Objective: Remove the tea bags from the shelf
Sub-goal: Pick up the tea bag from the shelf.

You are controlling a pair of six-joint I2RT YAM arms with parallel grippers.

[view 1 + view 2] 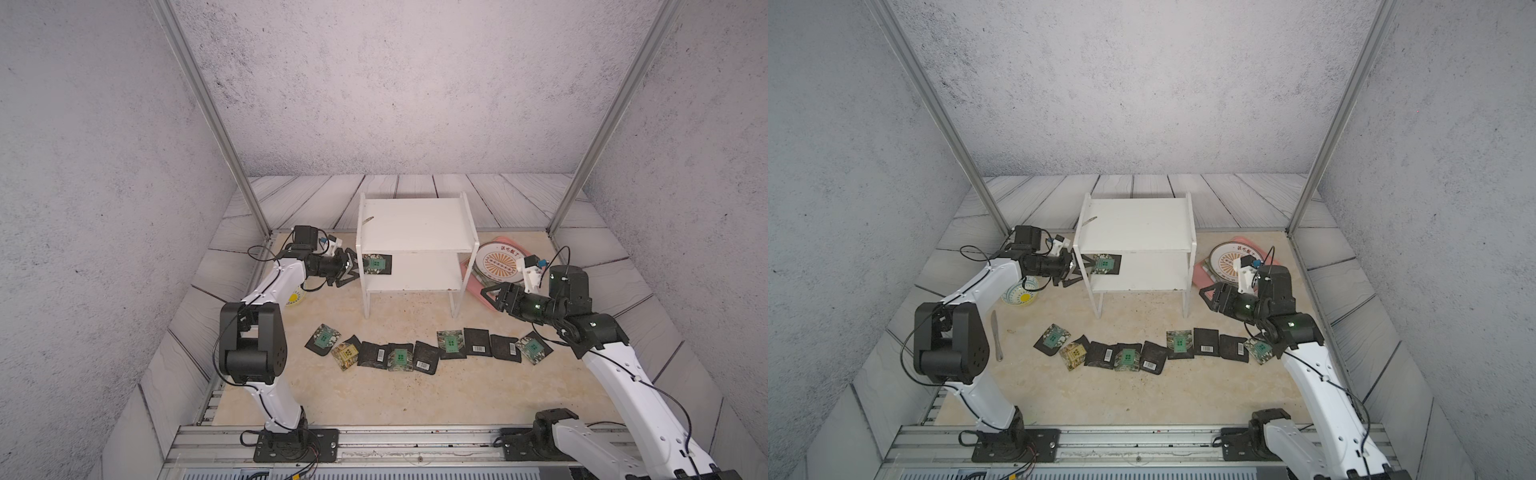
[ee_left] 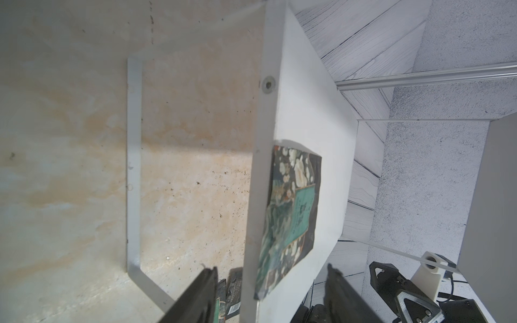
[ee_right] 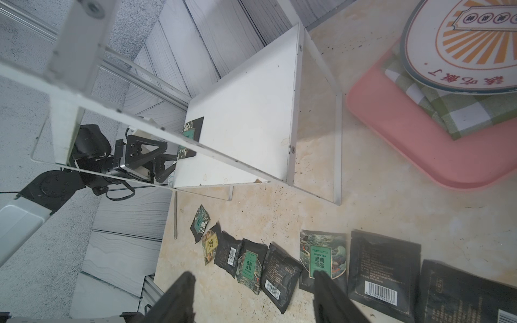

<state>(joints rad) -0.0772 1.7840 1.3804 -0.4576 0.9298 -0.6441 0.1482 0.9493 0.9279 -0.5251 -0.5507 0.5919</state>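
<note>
One tea bag (image 1: 376,264) is lying flat on the shelf's (image 1: 415,226) lower tier | left claw (image 1: 351,270) is gaping beside it (nearer arm) | right claw (image 1: 491,296) is hanging open, empty.

White-painted board, matt and scuffed, forms the shelf (image 1: 415,226), its leg (image 2: 133,156) a flat painted strip. The sachets (image 3: 384,265) look like crinkled foil-type film with a slight sheen, some faces printed with labels. The tabletop (image 1: 374,395) is smooth, stone-patterned beige, speckled with dark crumbs. A pink tray (image 3: 405,139) appears to be smooth matt plastic, bearing checked woven cloth (image 3: 461,112) and a glossy plate (image 3: 447,42). Walls (image 1: 395,83) are rough and grainy; frame posts (image 1: 208,120) are bare brushed metal.
</note>
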